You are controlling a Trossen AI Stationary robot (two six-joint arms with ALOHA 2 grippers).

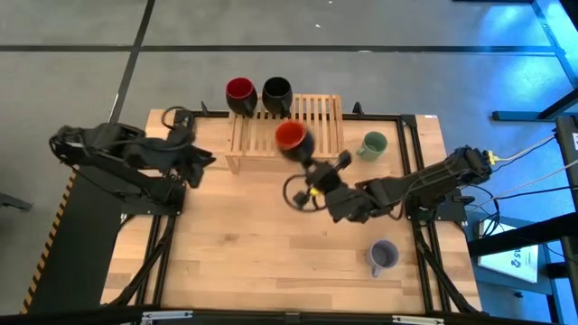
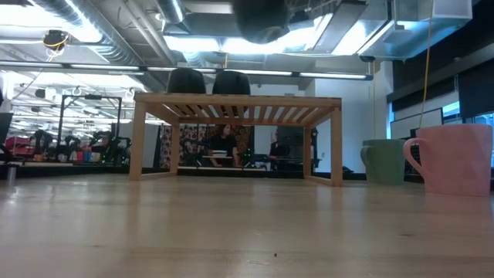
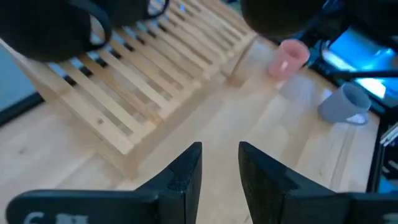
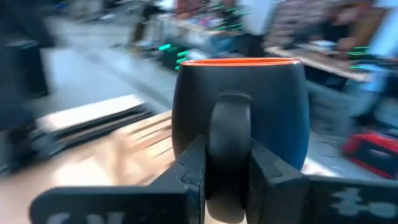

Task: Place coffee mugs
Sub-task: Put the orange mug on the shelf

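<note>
I have the right gripper (image 4: 227, 171) clamped on the handle of the orange mug (image 1: 291, 136), carrying it upright in the air above the wooden slatted rack (image 1: 318, 126). The dark red mug (image 1: 239, 91) and black mug (image 1: 276, 91) already stand side by side at the rack's far edge. The pale green mug (image 1: 372, 144) sits on the table just beside the rack's right end; the lavender mug (image 1: 384, 255) waits well apart, near the front right, and a pink mug (image 3: 287, 57) shows past the rack's end.

The left gripper (image 3: 217, 168) idles left of the rack, fingers narrowly parted and empty.

Judgement: these mugs look rigid, glazed and breakable, moderately heavy for a handle grip. The handle is the sound purchase, though the body could swing or slip; I would set it down gently across the slats.
</note>
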